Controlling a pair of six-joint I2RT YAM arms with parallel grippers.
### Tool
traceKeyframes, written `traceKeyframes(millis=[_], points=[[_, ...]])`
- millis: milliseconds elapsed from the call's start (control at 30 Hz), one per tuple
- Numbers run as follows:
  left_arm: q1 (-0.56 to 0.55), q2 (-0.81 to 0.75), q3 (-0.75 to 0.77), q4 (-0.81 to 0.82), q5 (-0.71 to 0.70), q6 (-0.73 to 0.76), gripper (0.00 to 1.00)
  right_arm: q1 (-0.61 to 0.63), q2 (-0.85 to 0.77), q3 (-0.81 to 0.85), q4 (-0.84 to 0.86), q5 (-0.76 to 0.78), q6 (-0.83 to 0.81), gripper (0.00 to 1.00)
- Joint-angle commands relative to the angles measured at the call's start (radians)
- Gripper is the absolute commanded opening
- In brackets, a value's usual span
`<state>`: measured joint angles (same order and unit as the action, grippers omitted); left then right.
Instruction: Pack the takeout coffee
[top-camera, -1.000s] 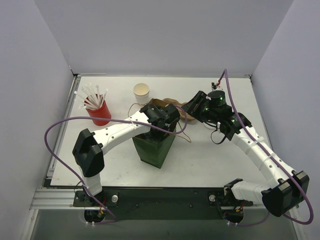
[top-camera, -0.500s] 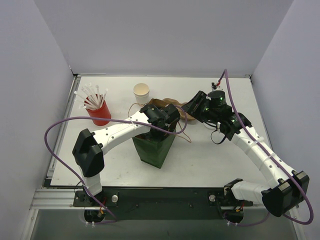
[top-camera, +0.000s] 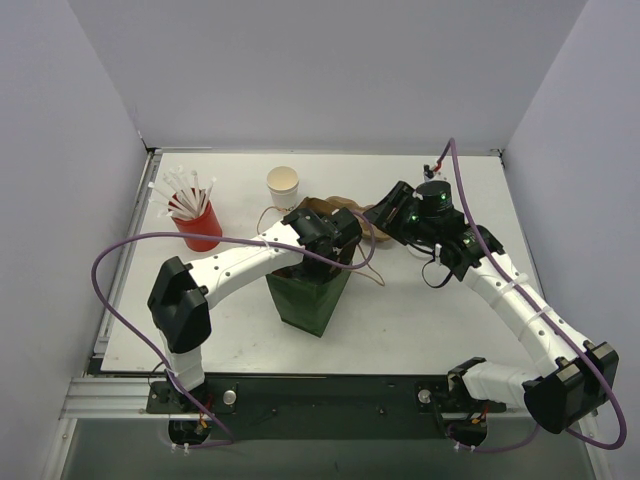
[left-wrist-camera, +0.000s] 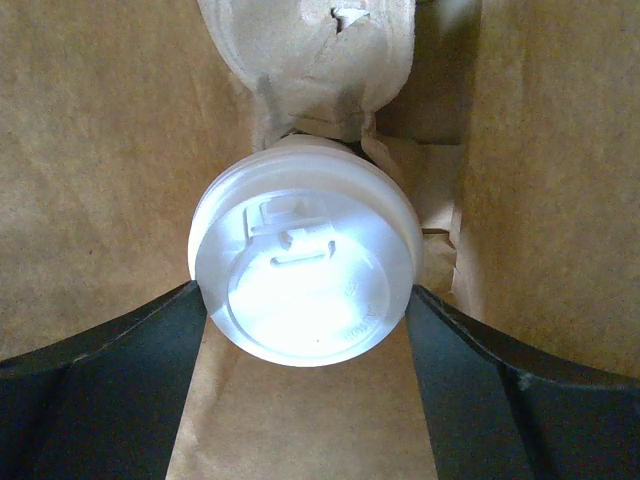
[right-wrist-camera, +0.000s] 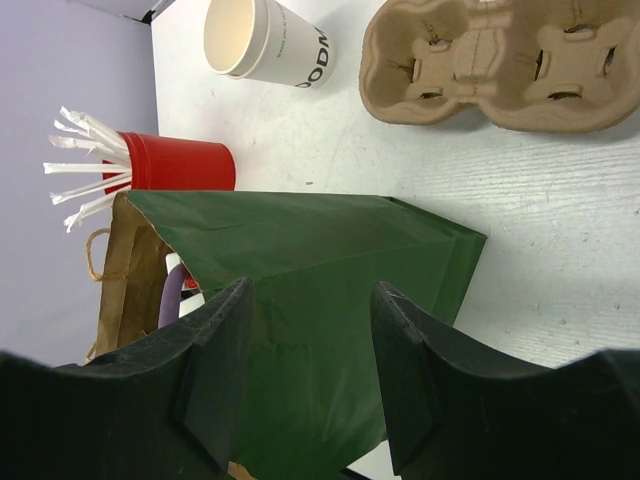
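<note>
The takeout coffee, a white cup with a round white lid, stands deep inside the green-and-brown paper bag, seen from above against its brown inner walls. My left gripper reaches down into the bag, and its two black fingers are opening at the lid's sides. In the top view the left gripper is sunk into the bag's mouth, and the cup is hidden. My right gripper is open, jaws apart, facing the bag's green side from the right; in the top view the right gripper is beside the bag's top.
A lidless white cup stands at the back, also in the right wrist view. A red cup of white straws stands at the left. A brown pulp cup carrier lies behind the bag.
Almost nothing has changed. The left arm has shifted very slightly; the right arm and the bag stay put.
</note>
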<state>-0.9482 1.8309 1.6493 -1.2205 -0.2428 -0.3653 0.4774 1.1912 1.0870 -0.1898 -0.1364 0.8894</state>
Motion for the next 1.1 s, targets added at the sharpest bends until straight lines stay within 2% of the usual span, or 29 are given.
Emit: traceKeyframes(millis=[0,233,600,700,767,1067], points=[[-0.003,0.065,-0.028,0.007,0.017,-0.018,0.89,0.003,-0.004,0.007,0.032,-0.032,-0.006,0.46],[-0.004,0.054,-0.013,-0.001,0.016,-0.021,0.9,0.003,-0.008,-0.004,0.053,-0.054,-0.012,0.47],[-0.003,0.03,0.035,-0.036,-0.007,-0.021,0.93,-0.019,-0.045,-0.019,0.047,-0.038,0.0,0.53],[-0.003,0.025,0.037,-0.039,-0.007,-0.02,0.94,-0.023,-0.047,-0.022,0.047,-0.043,0.002,0.58],[-0.003,0.021,0.035,-0.039,-0.004,-0.018,0.98,-0.023,-0.045,-0.021,0.047,-0.052,0.002,0.6],[-0.001,0.007,0.04,-0.037,0.002,-0.014,0.97,-0.051,-0.073,-0.055,0.072,-0.094,0.02,0.62]])
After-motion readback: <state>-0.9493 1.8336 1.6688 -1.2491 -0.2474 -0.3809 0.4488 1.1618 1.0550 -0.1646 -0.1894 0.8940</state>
